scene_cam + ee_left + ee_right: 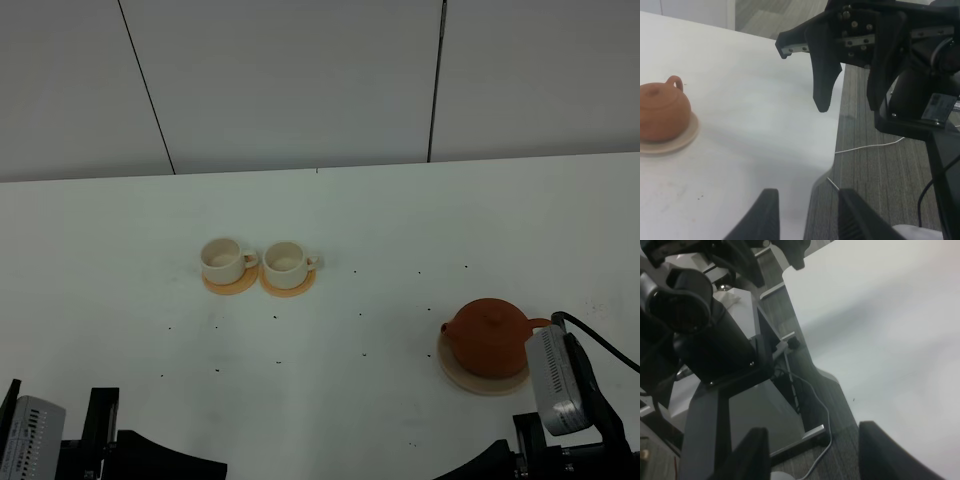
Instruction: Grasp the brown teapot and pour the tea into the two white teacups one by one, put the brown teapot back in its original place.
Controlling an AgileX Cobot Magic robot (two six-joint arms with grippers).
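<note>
The brown teapot (490, 338) stands upright, lid on, on the large pale beige coaster (470, 381) at the right front of the white table. It also shows in the left wrist view (662, 117) on that coaster (682, 141). The two white teacups (226, 262) (285, 261) stand side by side on small orange-tan coasters left of centre, their insides pale. No tea is visible. My left gripper (807, 220) is open and empty at the table's front edge. My right gripper (815, 455) is open and empty, low at the front right, near the teapot.
The white table (380, 230) runs back to a grey panelled wall. In the left wrist view the right arm (900, 60) hangs over the table's front edge above grey carpet and a white cable. The left arm's base (715, 355) fills the right wrist view's side.
</note>
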